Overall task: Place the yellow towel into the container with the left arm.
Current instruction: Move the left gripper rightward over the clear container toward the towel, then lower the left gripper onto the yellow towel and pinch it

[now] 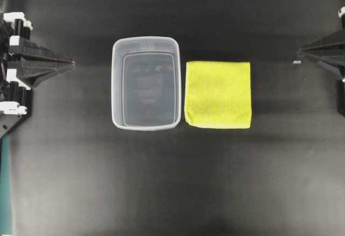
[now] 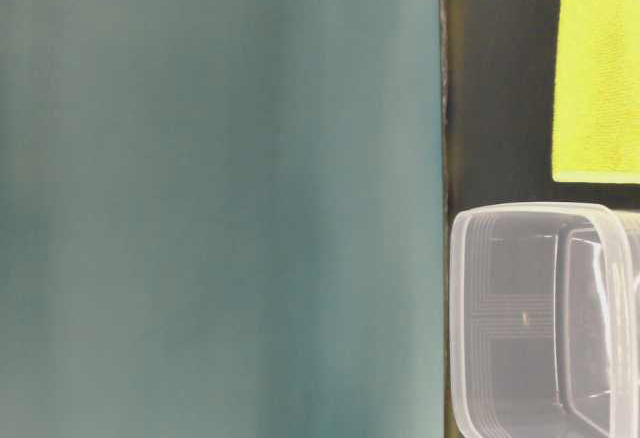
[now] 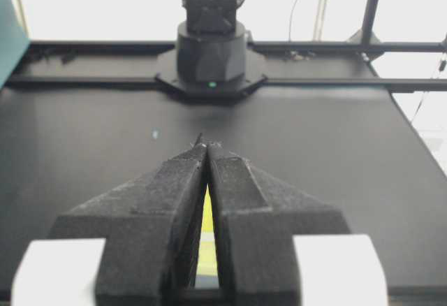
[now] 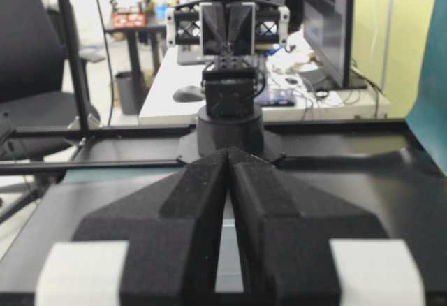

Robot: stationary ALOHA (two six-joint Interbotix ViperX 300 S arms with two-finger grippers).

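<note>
Plainly nothing had begun: the left arm's fingers [image 1: 69, 62] were pressed together at the worktop's [image 1: 172, 182] edge, needing to cross the container [image 1: 145, 83] to the yellow towel [image 1: 218, 94] just beside it, the right arm's fingers [image 1: 302, 53] likewise closed.

Black foam-faced hand [image 3: 207, 145], white clips [image 1: 16, 40]

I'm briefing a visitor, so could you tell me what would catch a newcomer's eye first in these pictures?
The yellow towel stands out, lying flat on the dark table just right of centre overhead. Beside it to the left stands the container, clear and empty. The left gripper and right gripper wait shut at opposite edges.
</note>
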